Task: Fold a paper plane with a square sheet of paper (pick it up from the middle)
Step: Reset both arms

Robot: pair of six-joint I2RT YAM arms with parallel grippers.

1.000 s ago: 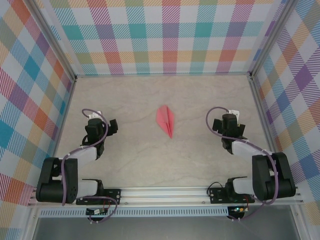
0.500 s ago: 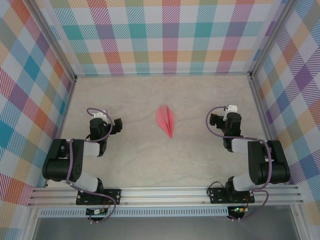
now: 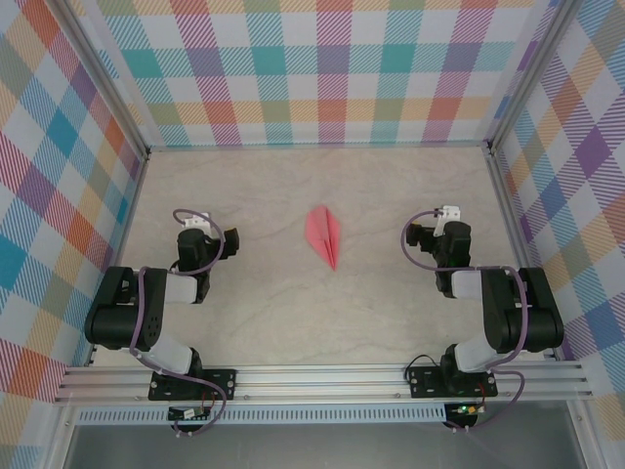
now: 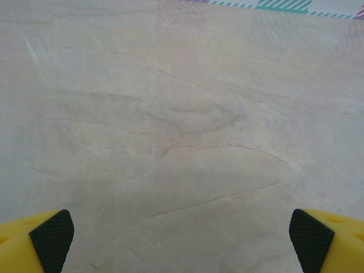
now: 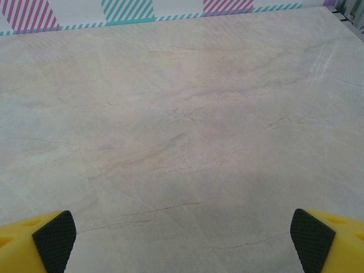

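Marble table [image 3: 273, 313]: paper plane [image 3: 324, 234] points nearward

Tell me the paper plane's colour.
The paper plane is plain salmon pink, best seen in the top external view.

The plane [image 3: 324, 235] is looking like matt pink paper. The table [image 4: 182, 114] is showing a smooth, stone-veined, dull finish. Yellow plastic fingers [image 4: 20, 253] are carrying black knurled pads [image 4: 52, 239]. The rail [image 3: 322, 376] is gleaming as metal.

Salmon-pink paper plane [image 3: 324, 234], folded slim dart, lying flat mid-table, pointed tip toward the near edge
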